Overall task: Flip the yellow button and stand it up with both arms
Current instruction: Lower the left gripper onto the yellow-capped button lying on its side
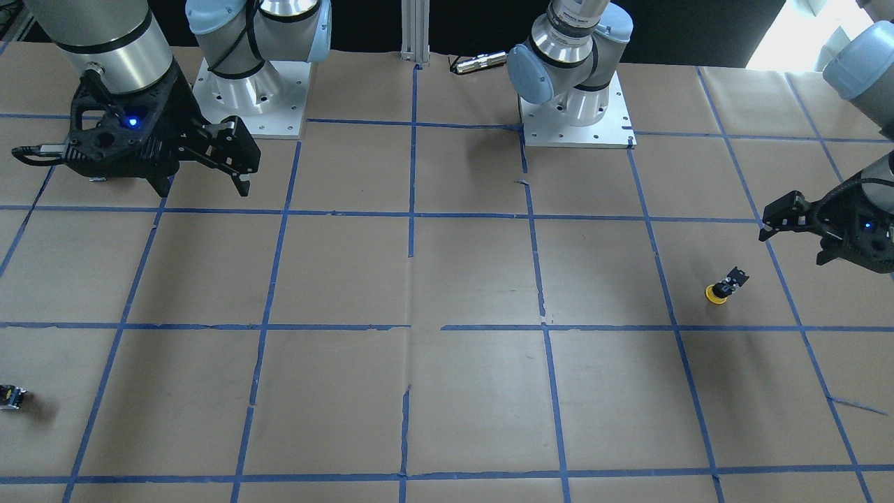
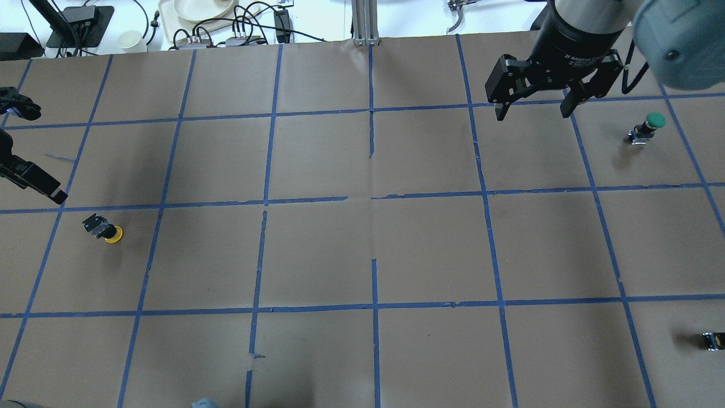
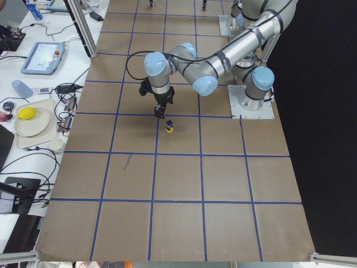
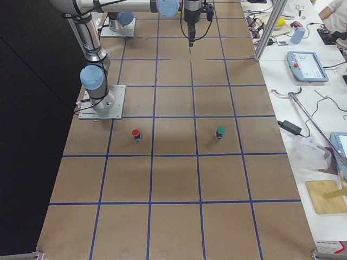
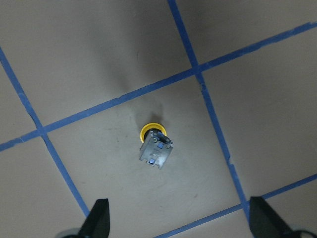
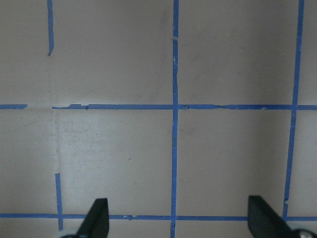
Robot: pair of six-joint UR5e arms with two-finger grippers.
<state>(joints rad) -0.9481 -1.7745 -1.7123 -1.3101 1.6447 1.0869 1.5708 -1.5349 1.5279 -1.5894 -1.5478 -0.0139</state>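
The yellow button [image 1: 723,286] rests with its yellow cap on the paper and its black body tilted up. It also shows in the overhead view [image 2: 103,229], the exterior left view [image 3: 169,127] and the left wrist view [image 5: 155,146]. My left gripper [image 2: 39,153] is open and empty. It hovers near the button, which lies below and ahead of its fingertips in the left wrist view [image 5: 181,223]. My right gripper [image 2: 532,113] is open and empty, high over the table's far right, away from the button. Its wrist view [image 6: 179,223] shows only taped paper.
A green-capped button [image 2: 648,127] stands at the far right. A red-capped button [image 4: 136,134] stands nearer the robot's right base. Its body shows at the overhead view's right edge. Brown paper with a blue tape grid [image 2: 374,198] covers the table.
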